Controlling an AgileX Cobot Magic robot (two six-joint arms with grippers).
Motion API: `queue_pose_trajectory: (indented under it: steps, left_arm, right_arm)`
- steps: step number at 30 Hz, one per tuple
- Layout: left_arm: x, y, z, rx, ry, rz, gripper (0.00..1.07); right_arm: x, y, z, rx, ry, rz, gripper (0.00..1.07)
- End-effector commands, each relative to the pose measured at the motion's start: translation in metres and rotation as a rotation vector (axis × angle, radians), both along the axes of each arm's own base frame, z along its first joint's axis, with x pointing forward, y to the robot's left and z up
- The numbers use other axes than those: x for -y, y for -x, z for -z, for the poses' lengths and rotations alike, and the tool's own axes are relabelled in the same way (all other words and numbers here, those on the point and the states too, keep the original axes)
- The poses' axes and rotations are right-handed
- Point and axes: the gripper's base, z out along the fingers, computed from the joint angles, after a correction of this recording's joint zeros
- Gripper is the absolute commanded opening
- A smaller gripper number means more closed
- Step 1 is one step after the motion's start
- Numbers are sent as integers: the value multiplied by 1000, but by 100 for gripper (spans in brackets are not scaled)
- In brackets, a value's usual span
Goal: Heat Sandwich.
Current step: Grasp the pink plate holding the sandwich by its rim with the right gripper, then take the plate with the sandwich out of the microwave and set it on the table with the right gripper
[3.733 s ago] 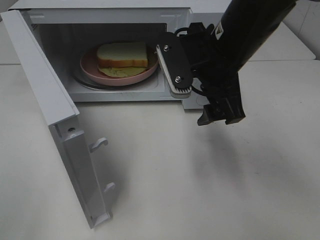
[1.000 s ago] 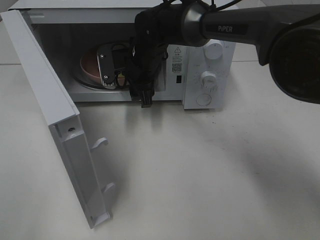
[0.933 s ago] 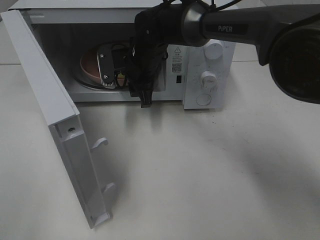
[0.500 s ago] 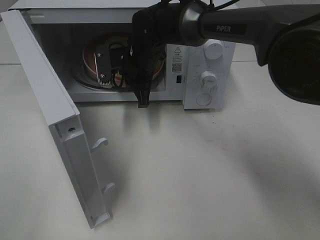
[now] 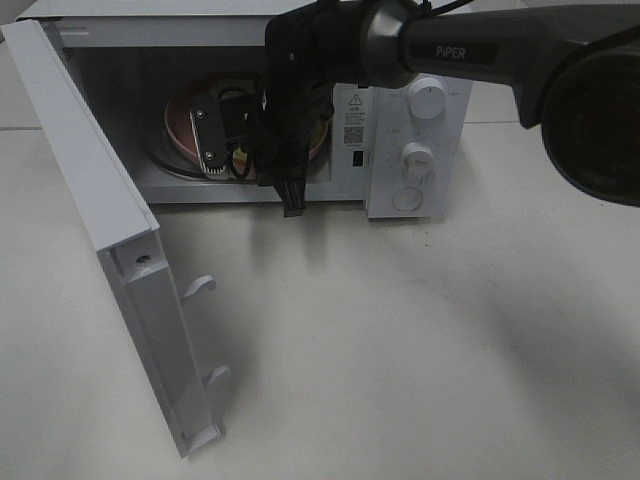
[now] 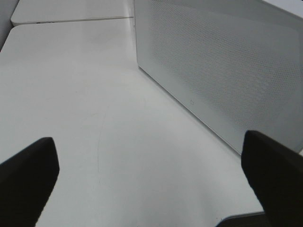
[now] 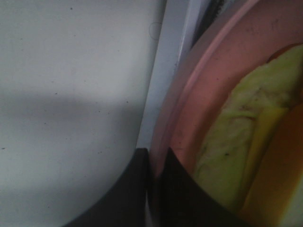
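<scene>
The white microwave [image 5: 415, 110] stands with its door [image 5: 100, 190] swung wide to the left. Inside, the round pink plate [image 5: 182, 118] is tipped up at its front edge. My right gripper [image 5: 213, 150] reaches into the cavity and is shut on the plate's rim [image 7: 176, 106], which its dark fingers [image 7: 180, 189] pinch. The sandwich shows as a yellow-green filling [image 7: 227, 142] and orange-brown bread on the plate; in the high view my arm hides nearly all of it. My left gripper [image 6: 149, 189] is open over bare table, outside the high view.
The open door's perforated outer face [image 6: 227, 71] stands close beside the left gripper. Two latch hooks [image 5: 200, 287] stick out of the door's edge. The control panel with two knobs [image 5: 418, 155] lies right of the cavity. White table [image 5: 400, 340] spreads in front.
The right gripper has shut on the plate's rim, and the plate has tipped up from lying flat. The left gripper has not moved.
</scene>
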Motion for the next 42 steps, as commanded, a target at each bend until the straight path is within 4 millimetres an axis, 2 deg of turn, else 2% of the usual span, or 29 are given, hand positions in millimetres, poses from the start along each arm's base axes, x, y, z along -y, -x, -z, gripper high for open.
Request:
queue_pose_trajectory:
  steps: [1,10,20,34,42]
  left_arm:
    - [0,3,0,35,6,-7,104]
    - [0,3,0,35,6,-7,104]
    - [0,3,0,35,6,-7,104]
    - [0,3,0,35,6,-7,104]
    - [0,3,0,35,6,-7,104]
  right_arm:
    - [4,1,-8,-13,3,-15,0]
    - [5,6,-10,-19,1,-49,0]
    - [12,17,-19,73,-14,-132,0]
    - [33,48,-33,115,20,-237,0]
    - [39,73,-36,96,47,-286,0]
